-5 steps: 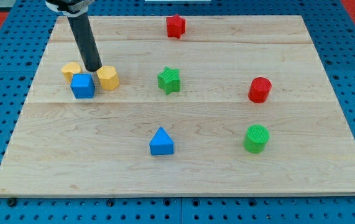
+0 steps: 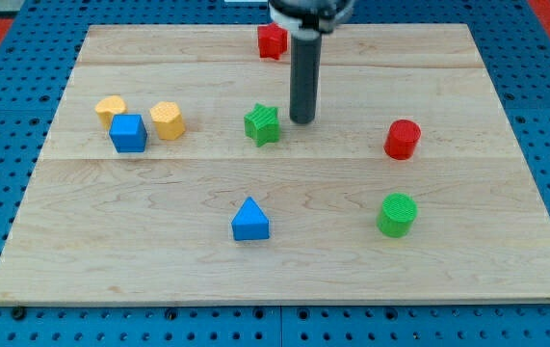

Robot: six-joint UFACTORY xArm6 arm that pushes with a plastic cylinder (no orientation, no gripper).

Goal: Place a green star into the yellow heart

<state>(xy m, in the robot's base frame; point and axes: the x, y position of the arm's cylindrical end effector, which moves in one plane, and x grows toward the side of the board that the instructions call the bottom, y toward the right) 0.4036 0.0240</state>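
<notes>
Our tip (image 2: 301, 120) sits just beside the green star (image 2: 263, 124), on its view-right side, apart or barely touching; can't tell. No jaws on this rod, so nothing is grasped. The star lies mid-board, nearer the top edge. The yellow heart (image 2: 111, 107) is well off toward the left edge, so the tip looks to be on the correct side for a push leftward.

Count:
- green: one star, one green cylinder (image 2: 397, 214)
- yellow: one heart, one yellow block (image 2: 168, 120)
- blue: one blue cube (image 2: 128, 133), one blue triangle (image 2: 249, 220)
- red: one red cylinder (image 2: 402, 139), one red block (image 2: 273, 40) by the top edge
</notes>
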